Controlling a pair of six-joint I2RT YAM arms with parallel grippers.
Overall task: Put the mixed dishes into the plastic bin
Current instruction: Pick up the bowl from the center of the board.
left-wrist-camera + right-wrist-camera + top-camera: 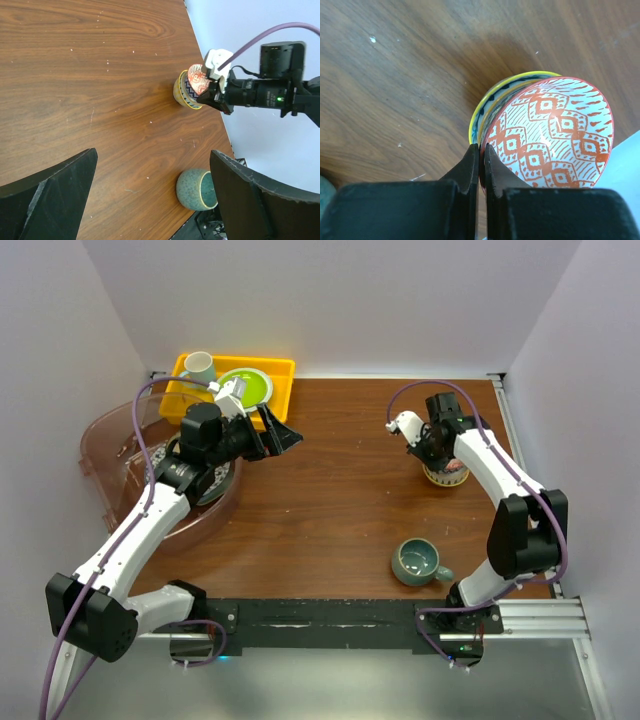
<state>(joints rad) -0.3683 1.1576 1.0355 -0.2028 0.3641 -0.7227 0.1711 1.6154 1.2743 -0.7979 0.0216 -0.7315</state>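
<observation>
Small reddish bowl [555, 130], glossy ceramic with a red diamond pattern on white, sits tilted in the mouth of the yellow-rimmed cream-tan bowl [481, 112] at the far right of the wood-grain table [340, 490]. I see the right gripper [481, 149] with its jaws pinched nearly together on that bowl's thin rim. The teal mug [418, 562], speckled, stands nearer the bases. The left gripper [280, 430] hangs with jaws wide, holding nothing, beside the round translucent pinkish plastic bin [100, 455].
</observation>
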